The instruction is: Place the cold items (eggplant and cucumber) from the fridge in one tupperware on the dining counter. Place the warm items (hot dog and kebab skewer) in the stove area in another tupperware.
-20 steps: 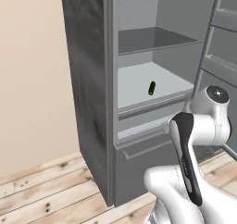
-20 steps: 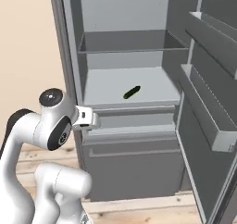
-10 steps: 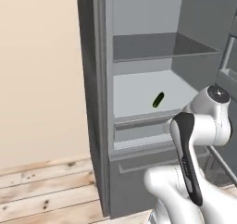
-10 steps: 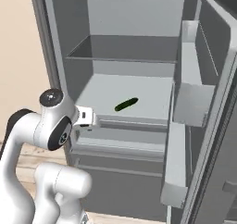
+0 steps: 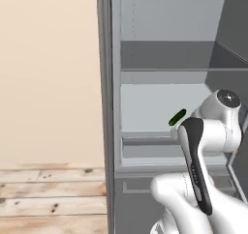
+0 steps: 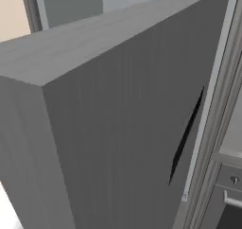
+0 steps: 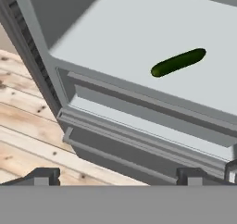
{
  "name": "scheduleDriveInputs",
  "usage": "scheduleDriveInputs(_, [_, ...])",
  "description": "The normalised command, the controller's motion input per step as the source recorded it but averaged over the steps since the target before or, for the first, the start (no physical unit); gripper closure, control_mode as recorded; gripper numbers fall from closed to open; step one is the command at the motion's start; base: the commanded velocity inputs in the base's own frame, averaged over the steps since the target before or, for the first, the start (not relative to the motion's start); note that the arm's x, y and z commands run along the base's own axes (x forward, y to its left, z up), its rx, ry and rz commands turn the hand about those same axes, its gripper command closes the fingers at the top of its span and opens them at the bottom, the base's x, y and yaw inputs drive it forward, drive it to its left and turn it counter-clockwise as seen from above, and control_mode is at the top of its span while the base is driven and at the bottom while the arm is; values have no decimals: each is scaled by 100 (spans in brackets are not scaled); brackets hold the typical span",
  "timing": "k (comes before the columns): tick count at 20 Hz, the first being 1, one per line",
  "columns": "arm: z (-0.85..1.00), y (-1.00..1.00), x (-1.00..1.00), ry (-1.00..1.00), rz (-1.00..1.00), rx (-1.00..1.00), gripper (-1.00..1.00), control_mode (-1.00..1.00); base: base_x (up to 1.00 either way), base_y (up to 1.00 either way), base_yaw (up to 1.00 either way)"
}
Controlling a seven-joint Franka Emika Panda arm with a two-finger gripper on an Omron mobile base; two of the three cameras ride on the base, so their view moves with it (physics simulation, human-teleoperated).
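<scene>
Pale wooden plank floor [image 7: 23,107] lies at the left. Beside it stands the open grey fridge [image 5: 109,107]. A dark green elongated cucumber [image 7: 178,62] lies alone on the fridge's pale lower shelf [image 7: 115,42], above the drawers. The two-finger gripper [image 7: 118,174] is released, its dark tips spread wide, short of the fridge's front and apart from the cucumber.

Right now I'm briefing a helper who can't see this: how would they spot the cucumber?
Find the open grey fridge and look at its lower shelf, just above the drawers. The cucumber lies there alone, a small, dark green, elongated thing against the pale shelf.
</scene>
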Motion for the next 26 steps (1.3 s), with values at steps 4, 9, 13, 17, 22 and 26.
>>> scheduleDriveInputs(4, [0,0,0,0,0,0,-100,100,33,-43,32])
scheduleDriveInputs(9, [0,-15,31,0,-17,0,-100,-100,0,0,0])
scheduleDriveInputs(13, [-1,-29,32,0,-60,0,-100,-100,0,0,0])
scheduleDriveInputs(17, [-10,-57,48,3,-54,3,-100,-100,0,0,0])
scheduleDriveInputs(22, [-18,-16,93,4,-9,6,-100,-100,0,0,0])
scheduleDriveInputs(26, [-39,-17,89,8,-7,4,-100,-100,0,0,0])
